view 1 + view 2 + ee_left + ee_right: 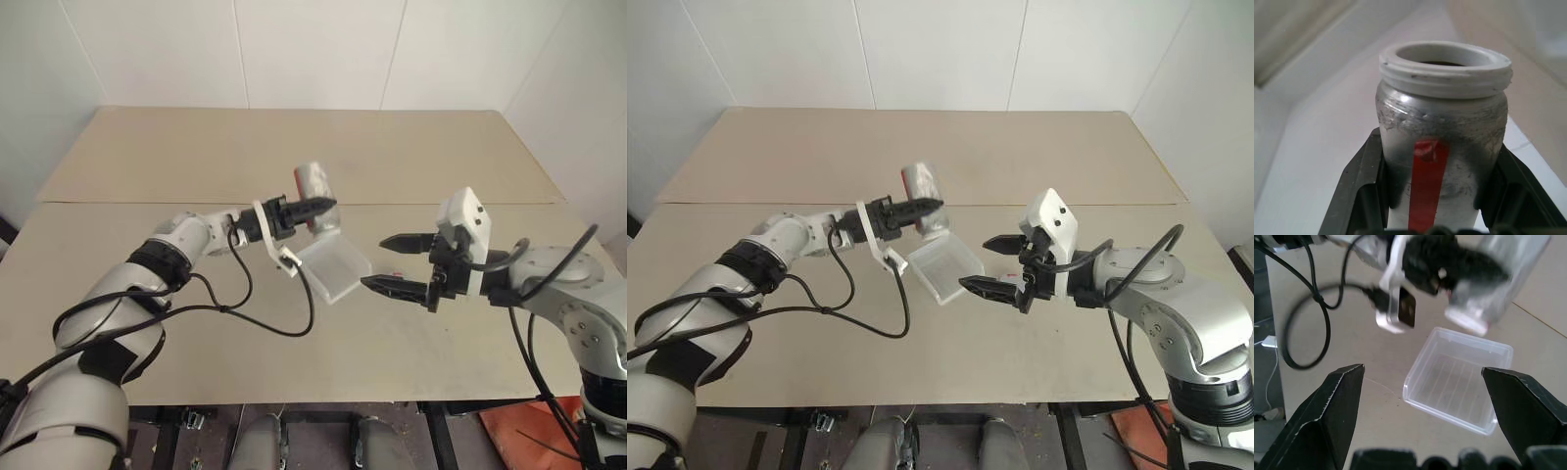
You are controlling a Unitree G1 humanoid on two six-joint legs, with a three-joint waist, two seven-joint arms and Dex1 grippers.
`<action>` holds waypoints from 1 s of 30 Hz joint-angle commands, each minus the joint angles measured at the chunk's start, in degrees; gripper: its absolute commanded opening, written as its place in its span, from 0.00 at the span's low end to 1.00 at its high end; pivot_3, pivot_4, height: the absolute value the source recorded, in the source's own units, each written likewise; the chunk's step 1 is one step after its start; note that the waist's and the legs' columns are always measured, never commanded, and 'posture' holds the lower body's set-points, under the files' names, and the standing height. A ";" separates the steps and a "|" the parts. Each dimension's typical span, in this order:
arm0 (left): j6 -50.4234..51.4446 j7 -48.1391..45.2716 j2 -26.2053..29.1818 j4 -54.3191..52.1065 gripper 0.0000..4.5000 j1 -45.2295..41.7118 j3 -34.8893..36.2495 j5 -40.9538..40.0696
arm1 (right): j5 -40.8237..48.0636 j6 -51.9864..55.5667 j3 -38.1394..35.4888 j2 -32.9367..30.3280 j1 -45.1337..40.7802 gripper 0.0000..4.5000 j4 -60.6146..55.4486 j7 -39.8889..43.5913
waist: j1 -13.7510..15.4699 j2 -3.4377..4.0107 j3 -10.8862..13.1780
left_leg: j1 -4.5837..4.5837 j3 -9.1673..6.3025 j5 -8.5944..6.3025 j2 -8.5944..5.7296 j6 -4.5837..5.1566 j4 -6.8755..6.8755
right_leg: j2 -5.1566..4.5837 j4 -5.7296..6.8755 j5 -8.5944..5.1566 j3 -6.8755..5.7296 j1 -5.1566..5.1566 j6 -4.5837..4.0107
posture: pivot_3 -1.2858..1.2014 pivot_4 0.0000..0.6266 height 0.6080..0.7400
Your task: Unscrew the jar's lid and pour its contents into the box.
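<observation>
the left gripper (315, 209) has its two black fingers (1364, 186) clamped on the sides of the jar (313, 186), one on each flank of the silvery body, with the red label mark (1425, 188) facing out between them. the jar's threaded white mouth (1445, 63) is bare, with no cap on it, and something dark shows just inside the rim; whether any contents are there i cannot tell. in the right wrist view the jar (1493, 281) hangs tilted, its open mouth turned downward and toward the box (1457, 379).

the box (336, 267) is a shallow translucent white tray resting on the tan surface (294, 147), just below and beside the left fingers, and between the two grippers. its ribbed floor looks bare.

the right gripper (392, 262) has its fingers (1327, 416) spread wide with nothing between them. the tips point toward the box and the jar, near the box's edge but apart from it. a small reddish spot shows on the surface between the right fingers in the left eye view; what it is i cannot tell.

a black cable (245, 313) loops from the left wrist down over the surface.
</observation>
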 commanded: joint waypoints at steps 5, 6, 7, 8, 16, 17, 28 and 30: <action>7.18 6.69 -2.33 6.50 0.43 -6.60 -3.85 2.13 | 2.86 -2.88 -3.00 -0.06 0.72 0.99 -4.10 -0.47 | 0.00 -0.01 0.00 | -0.23 0.21 0.00 0.01 0.00 0.07 | -0.01 0.03 0.00 -0.01 -0.22 0.00 | 0.52 0.24 1.00; 7.06 6.79 -2.64 7.05 0.43 -6.85 -3.78 1.51 | 2.82 -3.31 -3.02 0.00 1.13 0.99 -4.45 -0.49 | 0.00 -0.01 0.01 | -0.29 0.21 0.01 0.01 -0.01 0.10 | -0.02 0.04 0.00 -0.02 -0.28 0.00 | 0.52 0.24 1.00; 6.92 6.90 -2.85 7.47 0.43 -7.00 -3.81 1.09 | 2.78 -3.61 -3.03 0.02 1.40 0.99 -4.66 -0.49 | 0.01 -0.01 0.01 | -0.33 0.22 0.01 0.01 -0.01 0.12 | -0.02 0.06 0.00 -0.02 -0.31 0.00 | 0.52 0.24 1.00; 6.62 7.09 -3.00 7.78 0.43 -7.13 -3.94 0.76 | 2.77 -3.93 -3.08 0.05 1.67 0.99 -4.82 -0.48 | -0.01 -0.01 0.01 | -0.35 0.23 0.01 0.01 -0.01 0.14 | -0.02 0.06 0.00 -0.02 -0.33 0.00 | 0.52 0.24 1.00; -5.04 -1.42 -1.74 9.46 0.43 -4.70 4.07 -15.39 | 1.99 -6.68 -2.70 0.39 3.06 0.99 -4.25 -0.15 | -0.19 -0.01 0.01 | -0.37 0.26 0.02 0.03 -0.03 0.20 | -0.02 0.10 0.00 -0.02 -0.35 0.00 | 0.52 0.24 1.00; -8.34 -7.59 -1.84 10.33 0.43 -3.09 8.61 -23.07 | 1.49 -7.70 -2.70 0.62 3.43 0.99 -4.10 -0.10 | -0.28 -0.01 0.00 | -0.37 0.25 0.02 0.04 -0.03 0.20 | -0.03 0.11 0.00 -0.02 -0.36 0.00 | 0.52 0.24 1.00; 22.57 -81.03 -2.79 -30.65 0.43 30.64 44.32 -109.51 | -5.81 -14.30 -0.02 5.19 6.01 0.99 -1.31 -4.83 | -2.02 0.04 -0.03 | -0.28 0.01 0.26 0.14 -0.44 0.47 | -0.03 0.37 0.01 0.25 -0.39 -0.01 | 0.52 0.24 1.00; 32.44 -82.50 -1.41 -37.50 0.43 35.44 47.00 -114.39 | -6.29 -14.16 -0.06 5.66 6.26 0.99 -0.90 -5.55 | -2.02 0.05 -0.03 | -0.21 -0.03 0.14 0.10 -0.23 0.47 | -0.02 0.44 0.01 0.32 -0.36 -0.01 | 0.52 0.24 1.00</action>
